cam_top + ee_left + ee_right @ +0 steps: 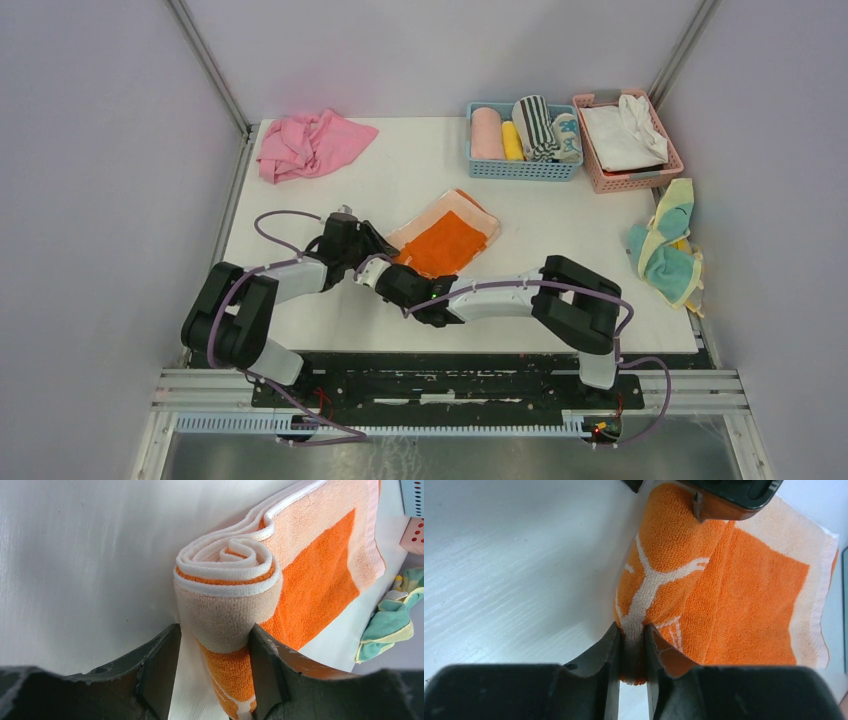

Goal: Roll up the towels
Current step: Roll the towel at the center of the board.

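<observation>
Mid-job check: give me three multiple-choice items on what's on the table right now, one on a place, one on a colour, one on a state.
1. Where does the crumpled pink cloth towel lie?
A. by the far left corner of the white table
B. inside a basket
C. at the right edge

2. What colour is the plastic basket that holds the white cloth?
A. green
B. pink
C. black

3. How is the orange terry towel?
A. flat and untouched
B. fully rolled in a basket
C. partly rolled, with the left gripper open around the roll and the right gripper closing on it

Answers:
1 A: the top view shows it at that corner.
2 B: its latticed walls are pink.
3 C: the wrist views show a spiral end between the jaws and a flat tail beyond.
</observation>
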{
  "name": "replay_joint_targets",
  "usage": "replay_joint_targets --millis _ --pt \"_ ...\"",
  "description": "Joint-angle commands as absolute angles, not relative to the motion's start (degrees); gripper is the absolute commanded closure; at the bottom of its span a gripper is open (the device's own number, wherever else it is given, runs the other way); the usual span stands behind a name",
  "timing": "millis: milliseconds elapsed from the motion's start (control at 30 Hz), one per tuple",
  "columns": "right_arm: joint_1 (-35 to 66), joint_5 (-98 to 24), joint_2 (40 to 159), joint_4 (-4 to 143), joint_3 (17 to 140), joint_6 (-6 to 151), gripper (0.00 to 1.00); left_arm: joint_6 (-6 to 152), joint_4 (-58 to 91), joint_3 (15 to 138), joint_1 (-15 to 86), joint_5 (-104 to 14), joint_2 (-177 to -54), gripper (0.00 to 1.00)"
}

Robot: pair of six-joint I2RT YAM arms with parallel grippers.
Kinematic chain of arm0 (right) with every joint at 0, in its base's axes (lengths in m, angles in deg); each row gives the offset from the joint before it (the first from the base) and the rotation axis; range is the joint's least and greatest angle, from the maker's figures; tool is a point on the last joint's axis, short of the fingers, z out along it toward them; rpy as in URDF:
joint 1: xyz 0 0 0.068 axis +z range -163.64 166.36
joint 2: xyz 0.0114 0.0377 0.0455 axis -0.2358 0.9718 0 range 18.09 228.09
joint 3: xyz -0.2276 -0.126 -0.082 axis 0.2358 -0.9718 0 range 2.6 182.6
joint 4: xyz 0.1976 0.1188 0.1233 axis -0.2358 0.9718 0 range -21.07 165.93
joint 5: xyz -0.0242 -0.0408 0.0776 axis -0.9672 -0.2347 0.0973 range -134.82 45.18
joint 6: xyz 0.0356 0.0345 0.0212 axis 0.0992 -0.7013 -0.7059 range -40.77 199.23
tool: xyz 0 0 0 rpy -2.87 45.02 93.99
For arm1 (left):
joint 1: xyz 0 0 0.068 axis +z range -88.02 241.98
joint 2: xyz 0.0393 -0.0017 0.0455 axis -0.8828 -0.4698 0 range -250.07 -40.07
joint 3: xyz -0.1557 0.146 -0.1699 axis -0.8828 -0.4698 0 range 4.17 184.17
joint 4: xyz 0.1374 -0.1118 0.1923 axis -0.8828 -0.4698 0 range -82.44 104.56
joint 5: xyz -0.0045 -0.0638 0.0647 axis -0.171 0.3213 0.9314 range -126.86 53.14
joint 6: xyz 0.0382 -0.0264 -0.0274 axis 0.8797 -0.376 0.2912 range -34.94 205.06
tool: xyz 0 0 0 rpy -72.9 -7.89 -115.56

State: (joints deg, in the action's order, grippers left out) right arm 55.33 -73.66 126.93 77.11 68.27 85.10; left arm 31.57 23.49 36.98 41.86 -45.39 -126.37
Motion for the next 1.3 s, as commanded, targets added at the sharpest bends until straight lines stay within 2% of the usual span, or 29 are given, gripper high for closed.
replay_joint_targets --millis 0,67,133,300,500,700,1000,1100,1267 --pt "55.27 -74.08 127.73 76.02 68.56 85.05 0.81 32.84 17.76 34.78 41.52 -40.86 -126.33 0.39" --pt "54.87 -67.48 126.09 77.59 68.59 83.75 0.92 32.86 16.76 34.37 41.5 -40.5 -124.89 0.38" --pt "53.37 -56.87 123.83 79.3 68.97 81.34 0.96 32.69 15.5 33.72 41.57 -39.98 -122.66 0.36" --pt "46.75 -32.51 118.19 74.15 64.62 70.46 1.0 32.87 9.26 32.46 42.14 -36.47 -111.52 0.28" --pt "35.82 -9.96 118.93 52.5 55.57 50.32 1.0 31.69 4.1 30.1 42.73 -36.68 -98.08 0.2" --pt "29.99 -3.27 126.17 27.45 45.94 29.02 1.0 29.37 8.0 27.58 42.81 -41.44 -94.4 0.18" --pt "22.15 -0.1 142.67 -7.53 39.4 1.62 1.0 30.14 17.11 31.47 42.86 -47.29 -106.08 0.19" --pt "20.91 0.29 144.81 -8.12 39.01 -0.33 0.99 30.32 19.29 32.95 42.82 -47.47 -109.04 0.19" --pt "19.63 0.55 143.96 0.72 38.53 2.77 0.97 30.98 22.27 35.59 42.87 -47.97 -114.58 0.21"
